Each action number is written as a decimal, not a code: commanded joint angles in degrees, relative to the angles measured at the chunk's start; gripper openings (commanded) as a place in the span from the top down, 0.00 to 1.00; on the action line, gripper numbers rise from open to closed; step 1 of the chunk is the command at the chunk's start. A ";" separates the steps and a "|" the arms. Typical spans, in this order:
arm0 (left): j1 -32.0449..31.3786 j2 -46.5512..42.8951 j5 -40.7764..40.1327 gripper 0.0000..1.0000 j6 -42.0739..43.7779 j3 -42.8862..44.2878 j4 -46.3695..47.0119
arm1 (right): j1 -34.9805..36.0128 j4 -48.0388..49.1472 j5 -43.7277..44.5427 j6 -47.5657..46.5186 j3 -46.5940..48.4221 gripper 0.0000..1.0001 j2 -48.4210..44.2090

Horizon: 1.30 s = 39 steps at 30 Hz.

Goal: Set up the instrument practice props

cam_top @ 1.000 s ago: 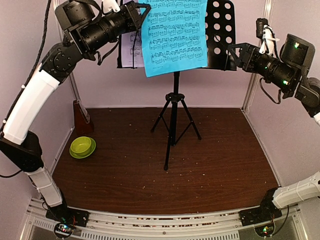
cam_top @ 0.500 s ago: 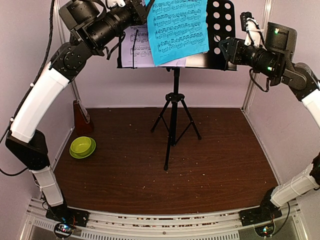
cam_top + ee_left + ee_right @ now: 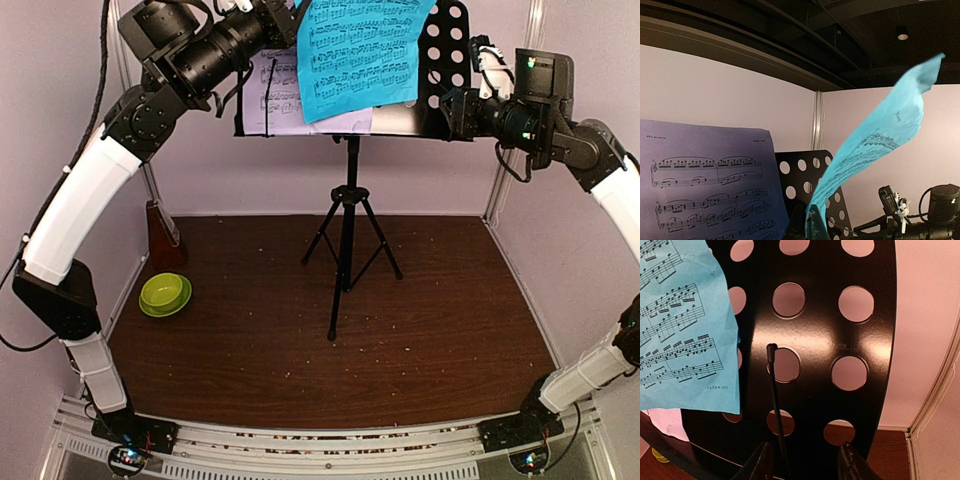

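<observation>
Cyan music sheet [image 3: 360, 55] hangs pinched in the left tool [image 3: 807, 230], right tool [image 3: 807, 465] gaping before the music stand [image 3: 815, 335].

Up top, the fixed camera sits high behind the two arm bases [image 3: 130, 435]. It looks down and forward across the dark brown wooden tabletop [image 3: 430, 320] to the back wall, wide enough to take in the whole black perforated-metal music stand on its tripod [image 3: 446, 60].

Left wrist camera: close in and tilted upward. Its own left gripper [image 3: 809, 226] sits at the bottom edge, and the cyan paper music sheet [image 3: 875, 145] rises right before the lens.

Right wrist camera: very near, facing the stand's desk head-on, with the right gripper [image 3: 806, 462] at the bottom edge.

All three views share that desk and the cyan sheet. The left wrist view also catches the right arm [image 3: 935, 220], low right.
</observation>
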 commanded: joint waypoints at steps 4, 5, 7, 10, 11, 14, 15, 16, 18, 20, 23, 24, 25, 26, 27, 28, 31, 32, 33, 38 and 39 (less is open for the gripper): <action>0.35 0.83 2.78 1.00 0.56 0.68 3.71 | -2.02 -0.08 -2.29 1.19 -0.18 0.61 -0.29; 0.33 0.83 2.92 1.00 0.56 0.66 3.76 | -2.15 -0.01 -2.52 1.35 -0.18 0.63 -0.27; 0.27 0.81 3.02 1.00 0.61 0.66 3.64 | -2.37 0.02 -3.02 1.67 0.05 0.65 -0.16; 0.28 0.73 3.10 1.00 0.71 0.58 3.60 | -2.48 0.27 -3.96 2.08 0.46 0.67 0.07; 0.33 0.74 3.07 1.00 0.75 0.57 3.60 | -2.44 0.36 -4.13 2.17 0.69 0.67 0.20; 0.30 0.57 3.12 1.00 0.86 0.27 3.84 | -2.44 0.39 -4.35 2.36 2.23 0.66 1.00; 0.31 0.56 3.22 1.00 0.93 0.18 3.86 | -2.45 0.37 -4.29 2.36 2.92 0.65 1.35; 0.34 0.56 3.21 1.00 1.06 0.14 3.82 | -2.44 0.26 -4.28 2.37 3.57 0.65 2.01; 0.35 0.56 3.16 1.00 1.29 0.05 3.88 | -2.45 -0.44 -4.36 2.45 5.53 0.65 3.26; 0.31 0.56 2.96 1.00 1.40 -0.02 3.93 | -2.48 -1.47 -4.33 2.54 7.42 0.66 4.63; 0.34 0.41 2.56 1.00 1.68 -0.33 4.04 | -2.44 -3.25 -4.16 2.34 8.86 0.69 6.30; 0.35 0.31 2.51 1.00 1.85 -0.45 4.04 | -2.44 -3.64 -3.93 2.29 10.37 0.72 6.59; 0.35 0.16 2.40 1.00 2.10 -0.61 4.03 | -2.44 -3.87 -3.71 2.28 10.59 0.75 6.72; 0.35 0.01 2.23 1.00 2.22 -0.84 4.08 | -2.44 -3.92 -3.45 2.28 10.56 0.78 6.63; 0.35 -0.11 2.05 1.00 2.27 -1.11 4.19 | -2.44 -3.77 -3.21 2.28 10.48 0.81 6.52; 0.35 -0.20 1.88 1.00 2.36 -1.37 4.30 | -2.44 -3.70 -3.15 2.15 10.34 0.84 6.36; 0.35 -0.32 1.07 1.00 2.64 -1.75 4.55 | -2.41 -1.79 -5.01 1.53 9.57 0.91 5.44; 0.35 -0.32 0.57 1.00 2.68 -1.79 4.59 | -2.43 -0.22 -6.00 0.93 7.65 0.95 4.76; 0.35 -0.32 -0.07 1.00 2.82 -1.92 4.75 | -2.44 1.54 -7.02 0.43 5.34 1.00 4.02; 0.41 -0.36 -3.10 1.00 3.63 -2.56 5.78 | -2.44 10.51 -8.82 -1.42 -1.78 1.00 -0.36; 0.44 -0.34 -3.29 1.00 3.79 -2.63 5.94 | -2.45 12.56 -9.17 -1.68 -3.28 1.00 -1.29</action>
